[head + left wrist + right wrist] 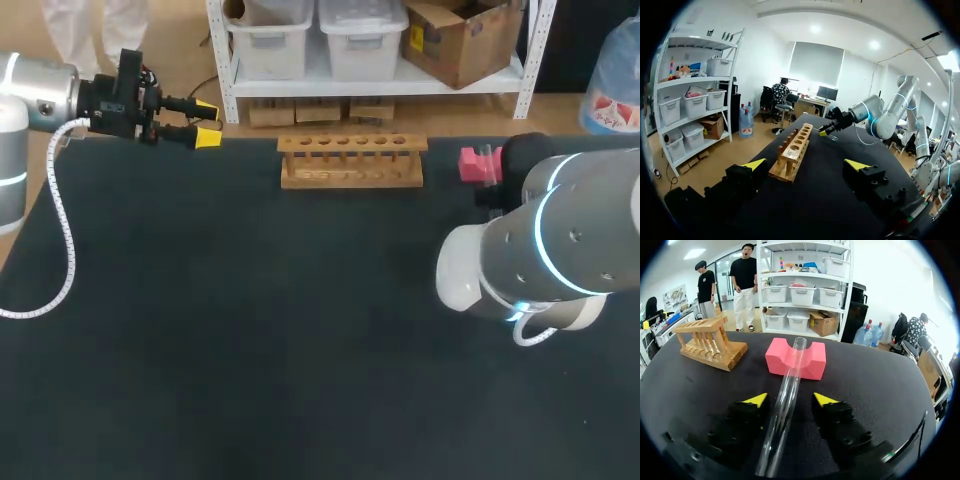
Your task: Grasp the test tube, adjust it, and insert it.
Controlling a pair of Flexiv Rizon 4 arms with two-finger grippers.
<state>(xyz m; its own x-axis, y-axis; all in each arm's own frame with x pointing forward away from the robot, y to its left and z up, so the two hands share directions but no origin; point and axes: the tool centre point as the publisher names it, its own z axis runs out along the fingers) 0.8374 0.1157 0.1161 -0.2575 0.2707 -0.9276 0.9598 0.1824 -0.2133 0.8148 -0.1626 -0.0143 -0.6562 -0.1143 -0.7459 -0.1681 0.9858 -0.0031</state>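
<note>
A clear glass test tube (pixel 788 390) lies with its far end in the groove of a pink foam block (pixel 812 360). It runs back between the fingers of my right gripper (pixel 790 400), which is open, with a small gap on each side of the tube. In the head view my right arm hides most of that gripper; the pink block (pixel 478 164) shows beside it, with part of the tube against it. The wooden tube rack (pixel 351 160) stands at the table's far middle, its holes empty. My left gripper (pixel 207 120) hovers open at the far left corner, holding nothing, with the rack (pixel 792 152) ahead of it.
The dark table top (pixel 250 320) stretches between both arms. A white coiled cable (pixel 62 240) hangs from my left arm over the table's left side. Seen from the left wrist, my right arm (pixel 875 117) is beyond the rack.
</note>
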